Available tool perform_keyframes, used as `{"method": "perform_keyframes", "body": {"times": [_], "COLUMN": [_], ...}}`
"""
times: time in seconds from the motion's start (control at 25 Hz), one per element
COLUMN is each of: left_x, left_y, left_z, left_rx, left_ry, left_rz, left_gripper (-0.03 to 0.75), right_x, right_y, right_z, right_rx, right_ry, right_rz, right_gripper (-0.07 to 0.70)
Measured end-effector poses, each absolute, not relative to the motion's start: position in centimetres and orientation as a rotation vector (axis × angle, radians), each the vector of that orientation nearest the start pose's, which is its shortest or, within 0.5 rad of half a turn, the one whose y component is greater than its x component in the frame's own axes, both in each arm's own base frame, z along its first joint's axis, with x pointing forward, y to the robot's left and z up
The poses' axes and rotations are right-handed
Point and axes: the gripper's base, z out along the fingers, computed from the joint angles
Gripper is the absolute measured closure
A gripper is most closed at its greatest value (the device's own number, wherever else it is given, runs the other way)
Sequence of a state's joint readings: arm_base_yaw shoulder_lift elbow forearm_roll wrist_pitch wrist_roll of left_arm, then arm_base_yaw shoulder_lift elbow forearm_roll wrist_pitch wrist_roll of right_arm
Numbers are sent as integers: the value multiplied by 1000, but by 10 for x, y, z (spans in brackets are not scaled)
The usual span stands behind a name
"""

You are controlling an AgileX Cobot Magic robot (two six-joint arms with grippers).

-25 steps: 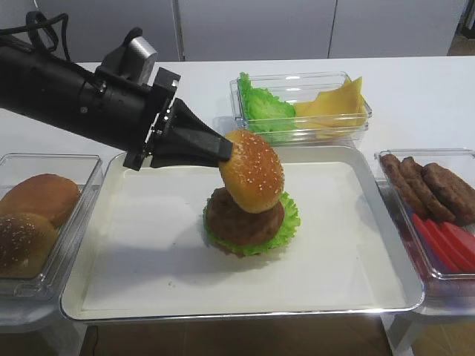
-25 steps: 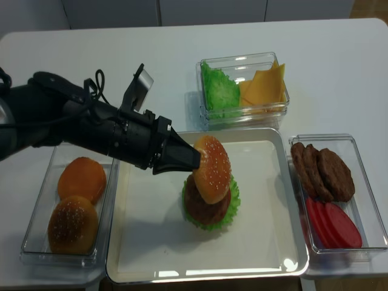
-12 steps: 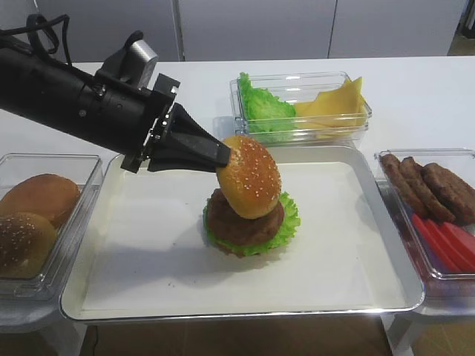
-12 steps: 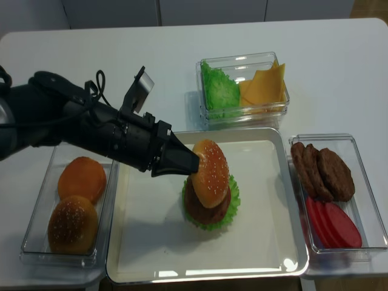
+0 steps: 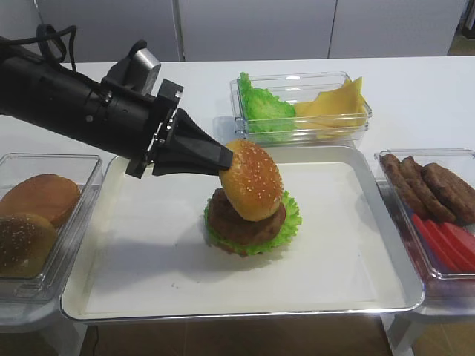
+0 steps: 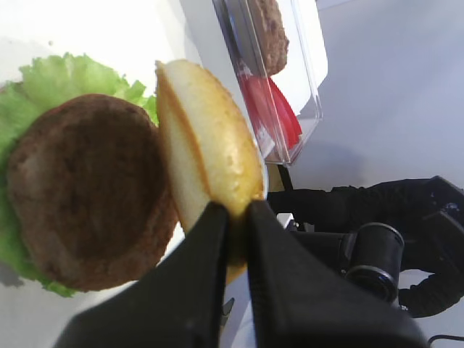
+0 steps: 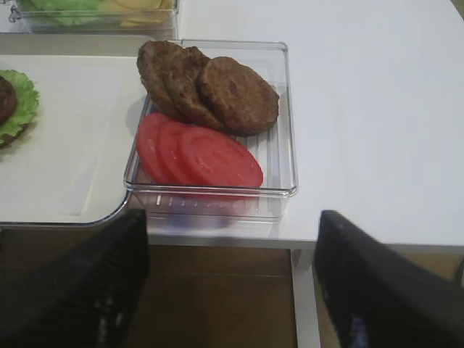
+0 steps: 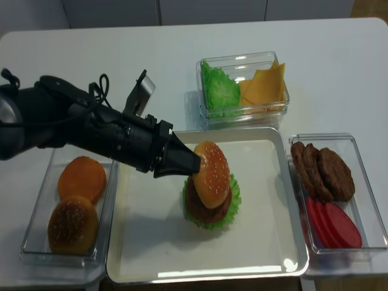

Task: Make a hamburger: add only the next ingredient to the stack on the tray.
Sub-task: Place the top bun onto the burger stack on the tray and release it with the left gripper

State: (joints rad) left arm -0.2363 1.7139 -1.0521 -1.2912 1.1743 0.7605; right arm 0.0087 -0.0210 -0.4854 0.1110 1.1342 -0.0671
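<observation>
My left gripper is shut on the rim of the sesame-seeded bun top, holding it steeply tilted over the stack. The bun's lower edge sits against the brown patty, which lies on frilly green lettuce in the middle of the tray. The left wrist view shows the bun top edge-on beside the patty, pinched between the black fingers. My right gripper stands open and empty off the table's front edge, below the box of patties and tomato.
A clear box with a smooth bun and a seeded bun stands left of the tray. Behind the tray is a box of lettuce and cheese. Another box, with patties and tomato slices, is on the right.
The left gripper has carried the bun top slightly down and to the right, closer onto the patty. The stack and the tray have not moved.
</observation>
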Motion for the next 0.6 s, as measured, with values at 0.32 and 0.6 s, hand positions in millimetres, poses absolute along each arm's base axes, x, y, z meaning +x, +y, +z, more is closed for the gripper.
{"method": "perform_keyframes", "body": {"times": [0.32, 0.6], "left_x": [290, 291], "left_y": [-153, -154], "left_z": [241, 243], "left_rx": [410, 376], "left_ry": [2503, 2478], "left_rz": [-1600, -1632], "left_gripper": [672, 672], "right_x": [-10, -10], "right_y": [9, 9], "right_z": [268, 268], "right_rx": [-90, -90], "right_ry": [2106, 2106], "right_rz": [99, 99], "right_gripper": [87, 87]}}
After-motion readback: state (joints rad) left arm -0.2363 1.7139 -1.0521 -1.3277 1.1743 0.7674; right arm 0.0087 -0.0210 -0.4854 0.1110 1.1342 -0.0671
